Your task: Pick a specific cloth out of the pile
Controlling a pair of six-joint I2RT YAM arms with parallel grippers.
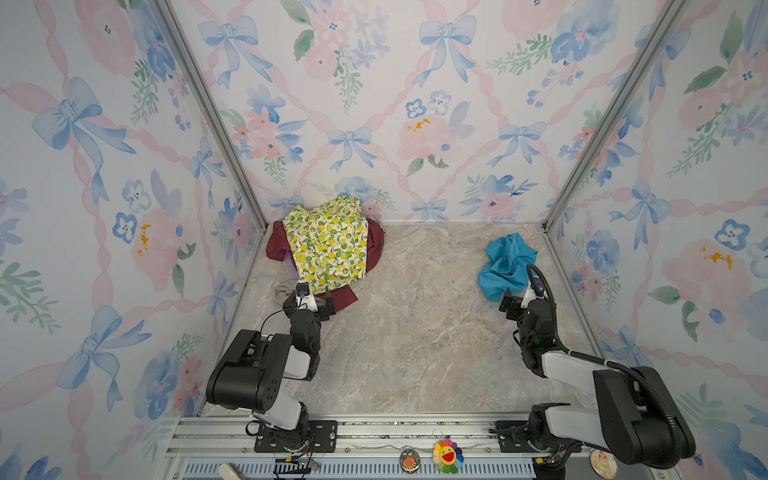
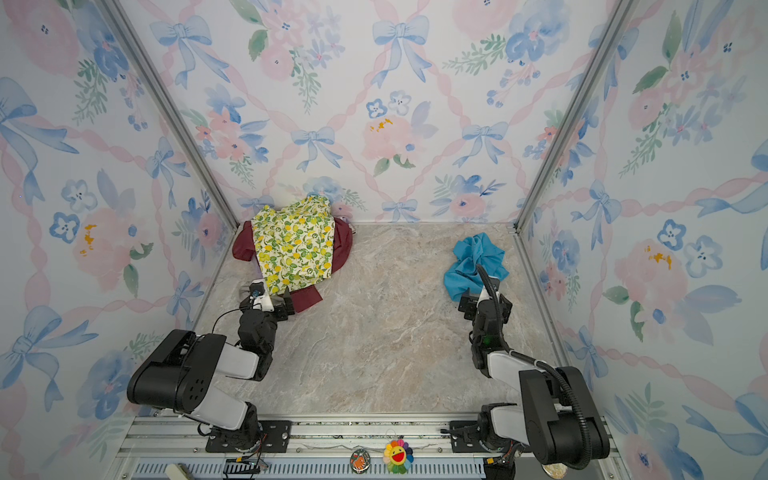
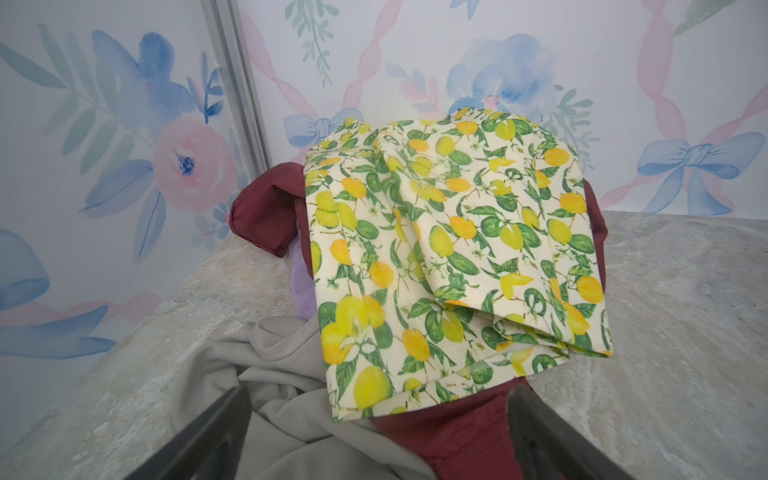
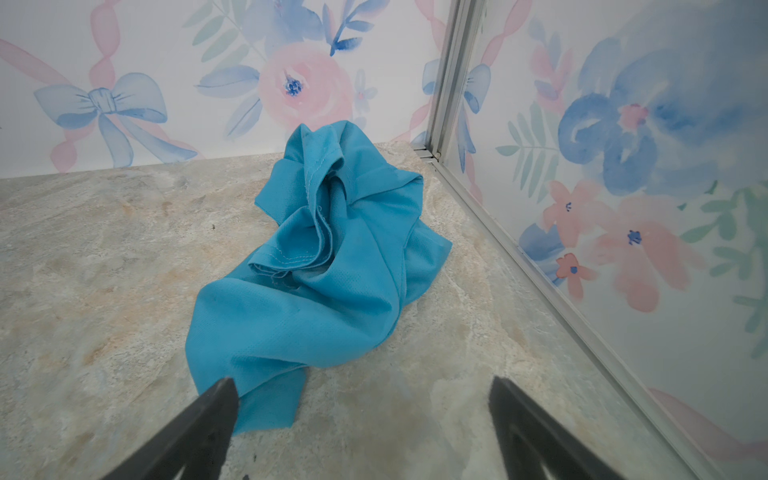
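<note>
The turquoise cloth [image 1: 505, 266] [image 2: 473, 264] lies crumpled by itself on the marble floor at the back right, apart from the pile. In the right wrist view the cloth [image 4: 324, 266] has its near corner beside one fingertip. My right gripper [image 1: 524, 297] [image 2: 484, 299] [image 4: 362, 385] is open just in front of it and holds nothing. The pile [image 1: 324, 249] [image 2: 291, 245] [image 3: 449, 249] sits in the back left corner, lemon print on top of a maroon cloth [image 3: 449, 440] and a beige piece [image 3: 282, 374]. My left gripper [image 1: 309, 299] [image 2: 268, 301] [image 3: 380, 395] is open at the pile's near edge.
Floral walls close in the back and both sides, with aluminium posts [image 1: 208, 108] [image 1: 602, 137] at the corners. The side wall's base rail [image 4: 540, 270] runs close beside the turquoise cloth. A lilac scrap [image 3: 301, 286] peeks from the pile. A flower toy [image 1: 447, 455] sits on the front rail.
</note>
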